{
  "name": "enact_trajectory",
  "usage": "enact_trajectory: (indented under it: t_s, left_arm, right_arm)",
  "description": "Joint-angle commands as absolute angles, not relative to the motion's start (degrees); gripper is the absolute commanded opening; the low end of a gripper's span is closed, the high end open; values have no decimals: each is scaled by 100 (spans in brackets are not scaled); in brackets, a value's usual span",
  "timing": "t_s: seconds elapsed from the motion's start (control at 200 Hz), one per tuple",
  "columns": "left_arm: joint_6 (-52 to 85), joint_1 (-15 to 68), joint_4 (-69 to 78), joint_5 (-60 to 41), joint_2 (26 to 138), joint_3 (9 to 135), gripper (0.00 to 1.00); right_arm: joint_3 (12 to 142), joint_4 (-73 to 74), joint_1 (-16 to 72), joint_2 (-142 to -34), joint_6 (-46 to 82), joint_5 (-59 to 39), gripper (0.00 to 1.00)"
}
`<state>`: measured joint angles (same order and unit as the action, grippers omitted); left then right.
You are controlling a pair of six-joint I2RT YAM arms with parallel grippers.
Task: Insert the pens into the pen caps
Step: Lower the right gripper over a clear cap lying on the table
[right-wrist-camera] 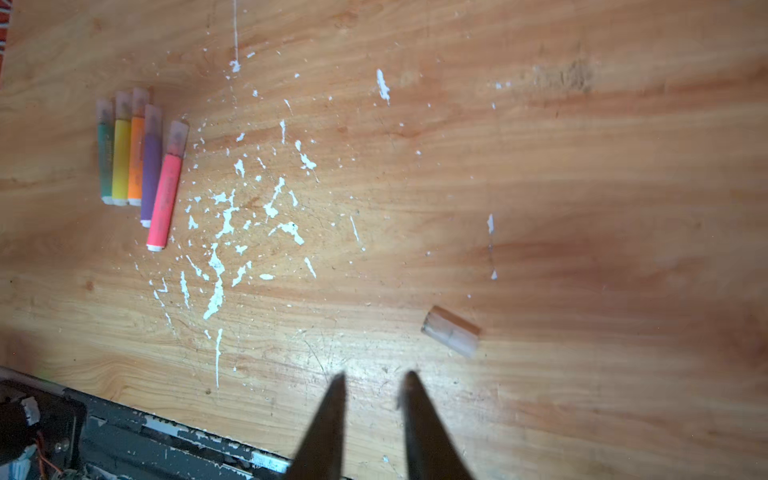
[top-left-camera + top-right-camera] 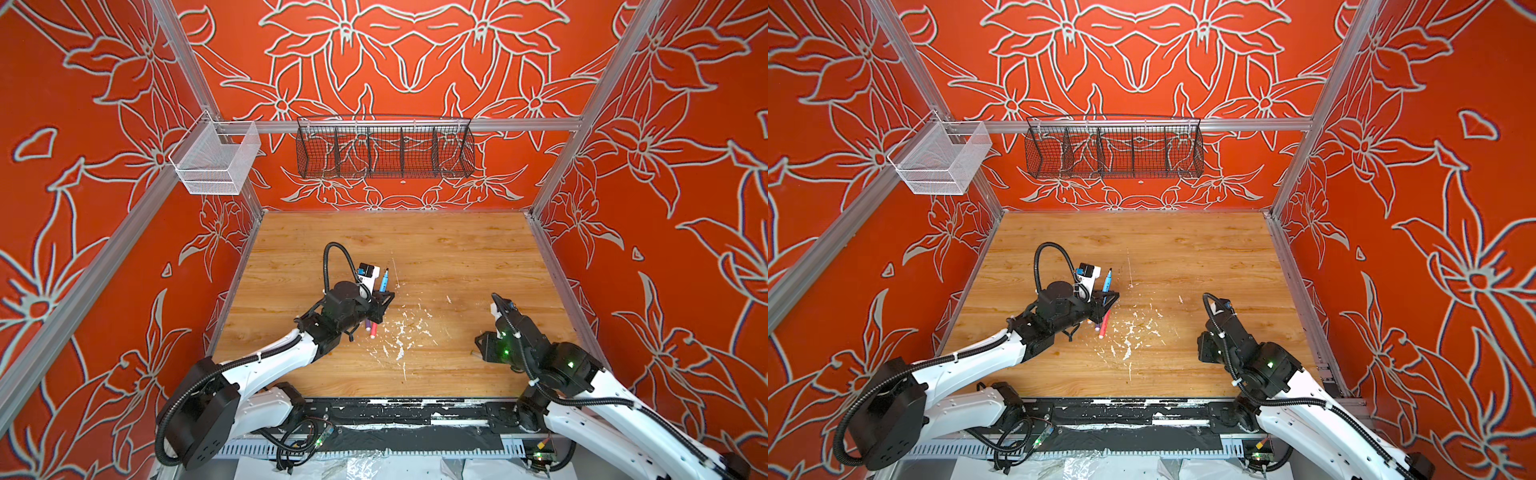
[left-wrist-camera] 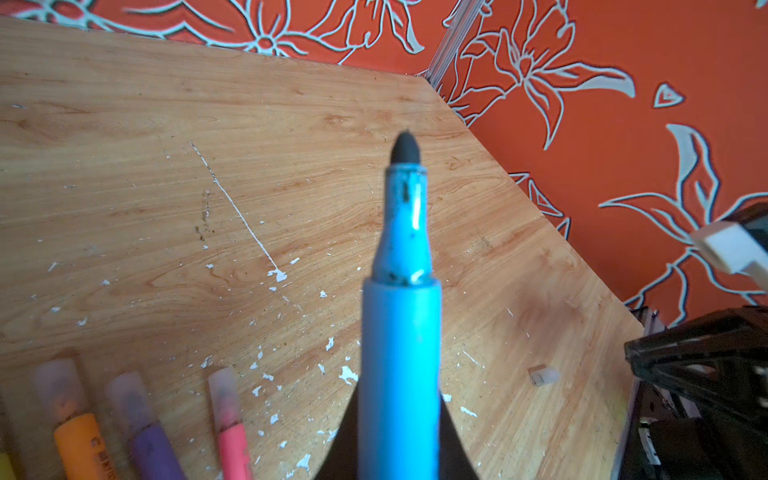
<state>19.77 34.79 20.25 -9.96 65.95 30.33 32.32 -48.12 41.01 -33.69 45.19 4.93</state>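
- The blue pen [image 3: 399, 332] is uncapped, its dark pointed tip bare. The left end effector [image 2: 381, 298] grips its barrel, holding it off the table [image 1: 582, 166].
- Five capped pens lie side by side on the table: green pen [image 1: 105, 162], yellow pen [image 1: 121, 162], orange pen [image 1: 136, 160], purple pen [image 1: 151, 166] and pink-red pen [image 1: 166, 195], the last slightly slanted.
- One clear pen cap [image 1: 451, 331] lies loose on its side, well apart from the row.

Open table [image 1: 582, 187] all round the loose cap [image 1: 451, 331]; capped pens [image 1: 137, 166] lie well apart.
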Motion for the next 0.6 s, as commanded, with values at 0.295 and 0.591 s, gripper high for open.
enact_trajectory:
  t_s: [0.295,0.591]
  left_arm:
    - [1951,3469,2259,-1168,6356,2895,0]
    - [1921,3467,2272,-1190,6294,2866,0]
  right_arm:
    - [2369,-4937,4144,-3679,5060,204,0]
    - [1980,-4313,4137,-4045,5212,530,0]
